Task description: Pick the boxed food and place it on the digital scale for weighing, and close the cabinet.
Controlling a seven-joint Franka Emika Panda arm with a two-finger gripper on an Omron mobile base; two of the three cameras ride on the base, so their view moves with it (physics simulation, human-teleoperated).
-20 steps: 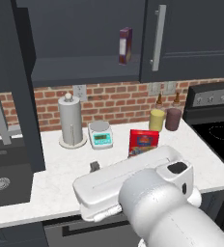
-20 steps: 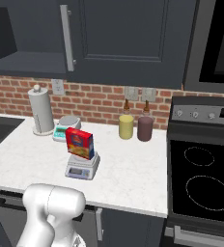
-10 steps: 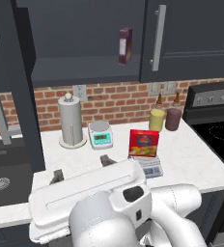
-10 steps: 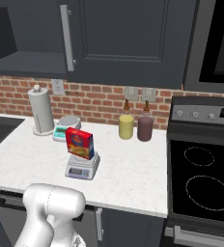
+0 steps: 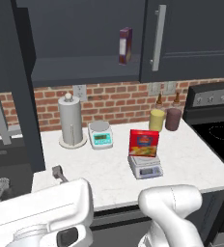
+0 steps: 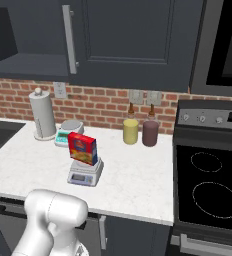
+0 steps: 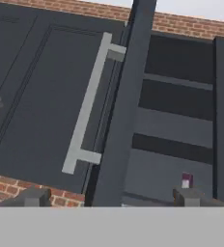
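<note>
One box stands upright on the scale, near the middle of the counter. Its red front carries a blue oval logo above a yellow food picture; the lettering in the logo is too small to read. The scale is low and grey, its pale display panel facing the counter's front edge, and no digits can be made out on it. Behind it to the left sit a teal scale and a paper roll; a yellow jar and a dark jar stand by the brick wall. The cabinet is charcoal with a silver bar handle; its left side is open, with a purple box on the shelf. In the hand view the gripper points at the open door's edge, jaws spread wide and holding nothing
</note>
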